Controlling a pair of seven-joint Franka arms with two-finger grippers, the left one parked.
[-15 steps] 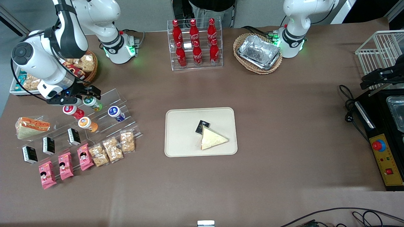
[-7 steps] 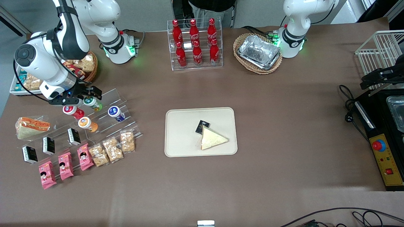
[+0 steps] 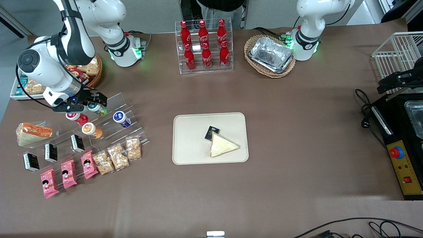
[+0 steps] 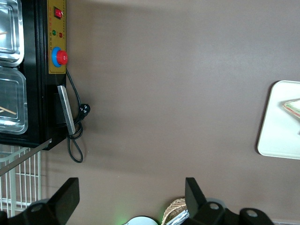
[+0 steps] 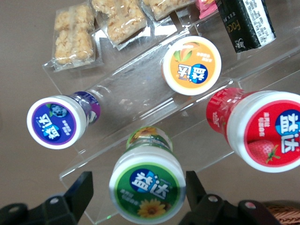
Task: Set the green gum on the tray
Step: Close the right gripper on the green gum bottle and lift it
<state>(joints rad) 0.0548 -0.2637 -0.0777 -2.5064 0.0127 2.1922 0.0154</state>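
A brown table (image 3: pixel 297 132) is seen spread across the front view. Near its middle the beige tray (image 3: pixel 191 138) lies flat; on it a wrapped sandwich wedge (image 3: pixel 223 146) and a small black packet (image 3: pixel 211 133) are found, the packet touching the wedge at about eleven o'clock from it. The tray's pale corner (image 4: pixel 281 126) is also caught in the left wrist view.

Toward the working arm's end of the table a clear stepped stand (image 3: pixel 115 115) is placed, well apart from the tray, at roughly nine o'clock from it. Four small bottles are held on its steps. The green gum (image 3: pixel 96 108) rests on an upper step, lid tilted toward the camera. At about eight o'clock from it, just beside it, the red-lidded bottle (image 3: pixel 75 117) is seen; at about four o'clock the blue-lidded bottle (image 3: pixel 120 118); and nearer the front camera, on a lower step, the orange-lidded bottle (image 3: pixel 91 129).

The gripper (image 3: pixel 86 103) is positioned at the green gum. In the right wrist view the gripper (image 5: pixel 140 197) is shown with its fingers (image 5: pixel 77 194) spread apart, one on each side of the green-and-white lid (image 5: pixel 147 188), a gap being left between each finger and the lid. The green gum (image 5: pixel 147 185) is therefore not clasped and stands on the stand, not on the tray.
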